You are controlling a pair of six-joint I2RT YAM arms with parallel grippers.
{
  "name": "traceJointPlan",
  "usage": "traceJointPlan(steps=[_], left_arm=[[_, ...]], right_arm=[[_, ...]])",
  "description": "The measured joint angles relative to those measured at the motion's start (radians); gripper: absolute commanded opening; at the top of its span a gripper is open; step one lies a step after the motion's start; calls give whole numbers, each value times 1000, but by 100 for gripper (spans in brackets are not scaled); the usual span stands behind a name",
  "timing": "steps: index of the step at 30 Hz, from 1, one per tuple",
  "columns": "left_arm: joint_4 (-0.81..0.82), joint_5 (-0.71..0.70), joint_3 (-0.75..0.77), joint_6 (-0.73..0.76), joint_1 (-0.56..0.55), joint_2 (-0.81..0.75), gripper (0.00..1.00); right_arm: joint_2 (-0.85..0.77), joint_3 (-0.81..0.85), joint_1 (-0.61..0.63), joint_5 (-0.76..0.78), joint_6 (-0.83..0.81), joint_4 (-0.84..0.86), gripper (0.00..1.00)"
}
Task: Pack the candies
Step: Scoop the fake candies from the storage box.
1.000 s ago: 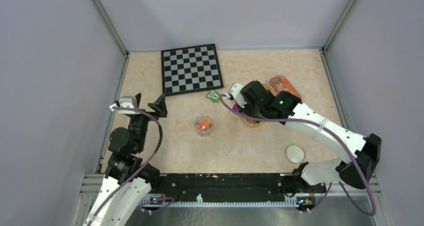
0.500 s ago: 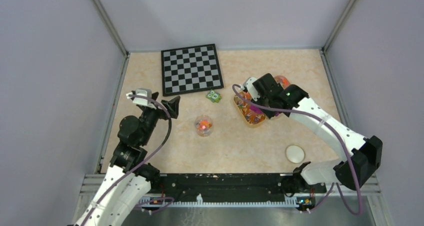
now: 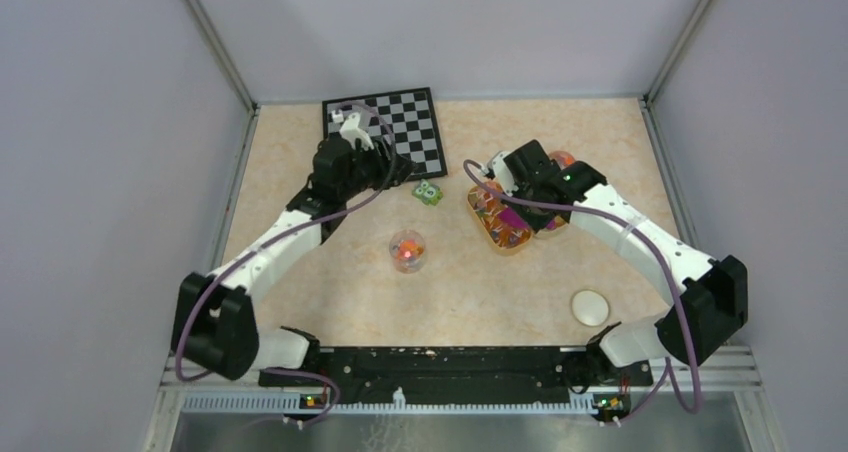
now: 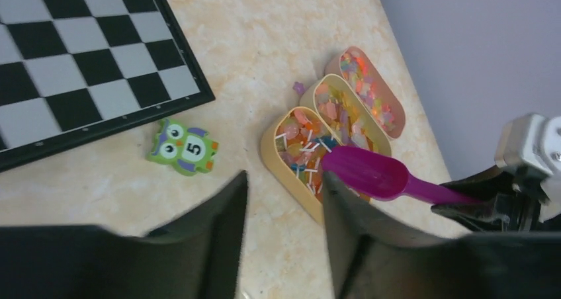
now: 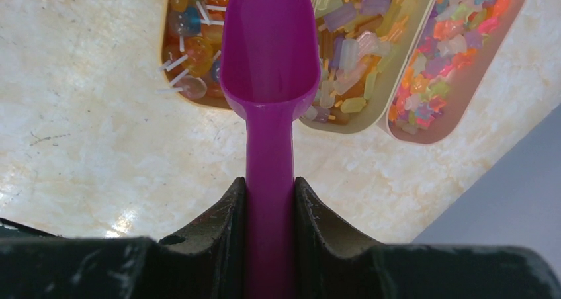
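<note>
Top external: beige marbled desk (image 3: 330,292), grey walls (image 3: 100,172) all round. candies (image 3: 495,220) sit in trays (image 4: 271,155) right of centre; right fingers (image 5: 225,226) clamp magenta scoop (image 5: 268,61) over them; left fingers (image 4: 218,226) apart, empty.

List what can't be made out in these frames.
- Top view: how the right gripper holds the magenta scoop; the right arm covers most of both.
- Top view: the candies in the clear cup, too small to tell apart.
- Right wrist view: the far ends of the trays, cut off by the top edge.
- Left wrist view: the left gripper, blurred, its base cut off by the bottom edge.
</note>
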Motion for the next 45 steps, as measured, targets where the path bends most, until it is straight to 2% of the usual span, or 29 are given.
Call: traceJointPlan(steps=[2,3,9,14,18,30,38,45], left_arm=[[27,35,33,-39,1,77,21],[54,62,57,-63,2,129,18],[203,206,238,-166,2,455,12],[222,276,371,-187,-4,661,11],[196,315,428,-182,-14,767,11],[129,417,495,-123,-56,869,13],[96,458,509,-91,-68,885,13],[83,474,509,-87,-67,888,13]], right_arm=[[2,0,0,-20,0,14,0],[2,0,0,-25,0,17,0],[4,-23,0,-59,-1,65,0],[-5,-89,0,-92,-16,154,0],[-26,-135,0,-98,-16,200,0],[-113,-299,0,-95,19,358,0],[-219,-432,0,-100,19,459,0],[-250,-471,0,-100,34,493,0]])
